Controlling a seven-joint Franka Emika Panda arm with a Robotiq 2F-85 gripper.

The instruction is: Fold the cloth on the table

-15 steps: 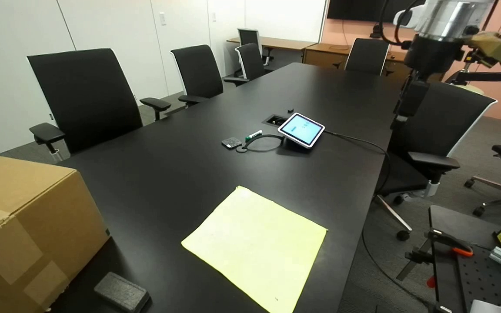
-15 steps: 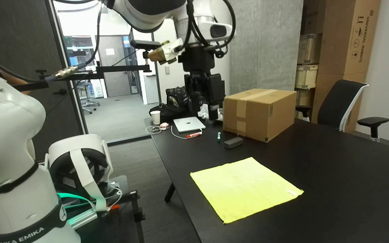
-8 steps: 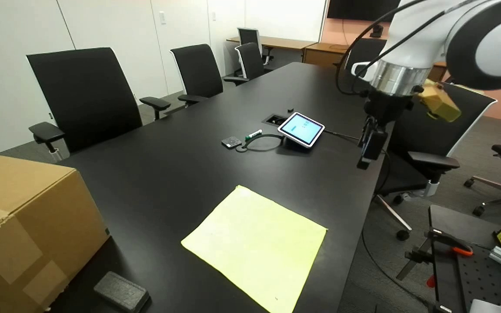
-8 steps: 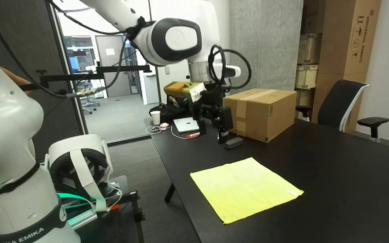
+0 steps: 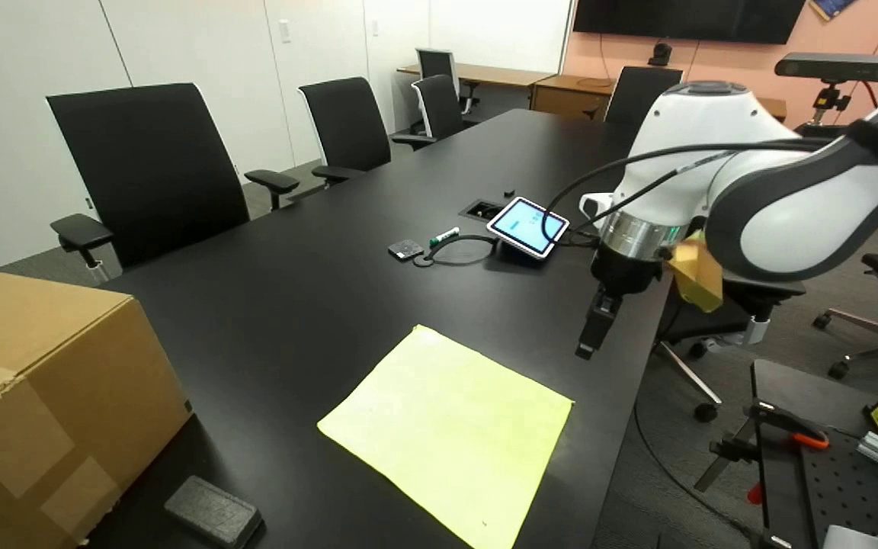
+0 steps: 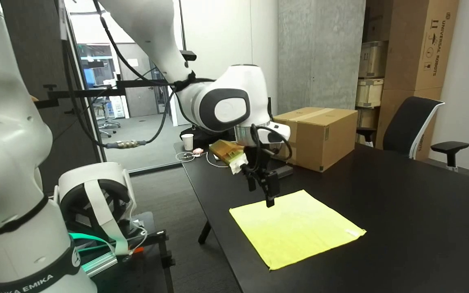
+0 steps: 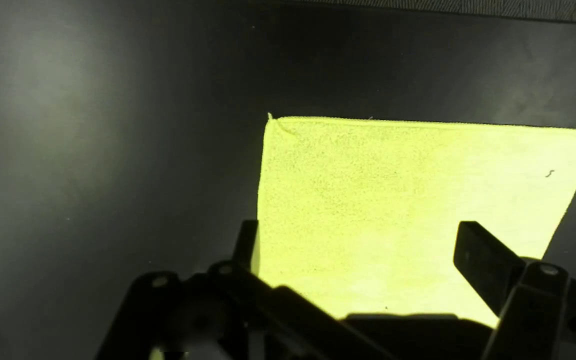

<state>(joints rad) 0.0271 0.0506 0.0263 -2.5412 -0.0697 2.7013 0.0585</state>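
Note:
The pale yellow cloth lies flat and spread out on the black table [image 5: 279, 343], and it shows in both exterior views [image 5: 447, 435] [image 6: 299, 232]. In the wrist view the cloth [image 7: 368, 195] fills the middle, with two of its corners showing; its lower part is hidden behind my gripper. My gripper [image 7: 358, 235] is open and empty, its two fingers wide apart, one near the cloth's left edge and one over the cloth. In both exterior views the gripper [image 5: 585, 351] [image 6: 261, 197] hangs above the table near the cloth, apart from it.
A brown cardboard box [image 5: 104, 404] and a dark block [image 5: 214, 511] stand on the table beside the cloth. A tablet [image 5: 528, 226] on a stand with cables, a marker [image 5: 445, 235] and a small dark square [image 5: 406, 250] lie farther along. A paper cup [image 6: 187, 141] stands at the table's end.
My arm has come down and brought the gripper lower and closer to the cloth. The cloth has not moved.

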